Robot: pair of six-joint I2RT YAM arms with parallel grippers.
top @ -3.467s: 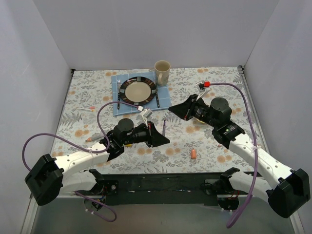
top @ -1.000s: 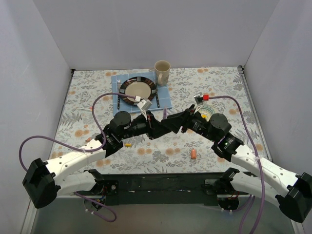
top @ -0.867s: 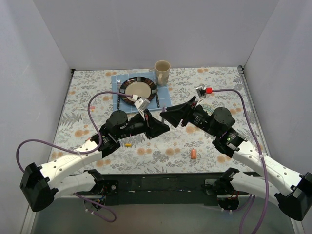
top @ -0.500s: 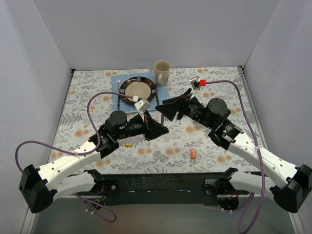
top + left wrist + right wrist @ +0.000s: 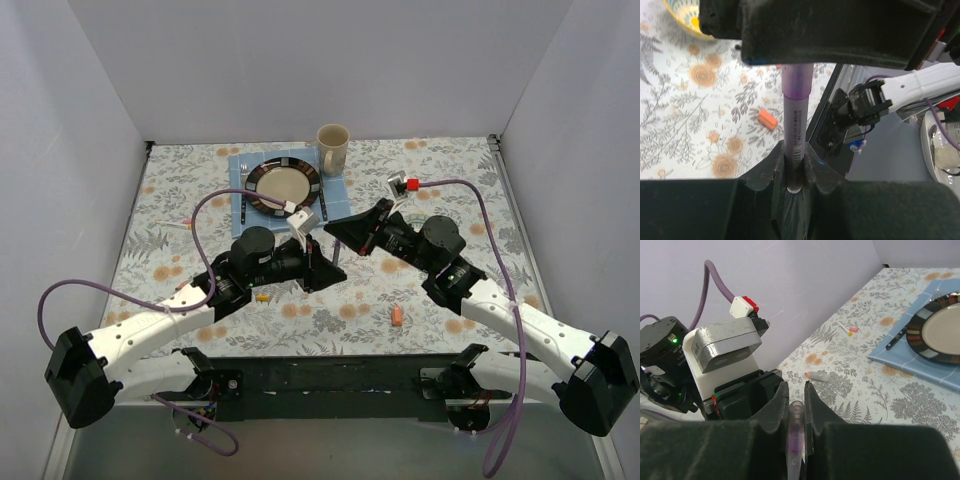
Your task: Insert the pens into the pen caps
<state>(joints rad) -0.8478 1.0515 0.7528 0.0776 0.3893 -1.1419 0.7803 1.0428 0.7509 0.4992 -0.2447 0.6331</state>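
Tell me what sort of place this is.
Likely a robot test booth staged as a dining table: plain walls box in a floral tablecloth, with plate, mug, left arm and right arm bolted at the near edge.

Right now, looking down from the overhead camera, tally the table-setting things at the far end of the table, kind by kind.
Plate: 1
Mug: 1
Fork: 1
Knife: 1
Place mat: 1
Total: 5

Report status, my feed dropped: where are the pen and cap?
Left fingers shut on purple pen. Right fingers shut on purple cap, cap on pen's end, seating unclear. Orange cap loose, not in the way.
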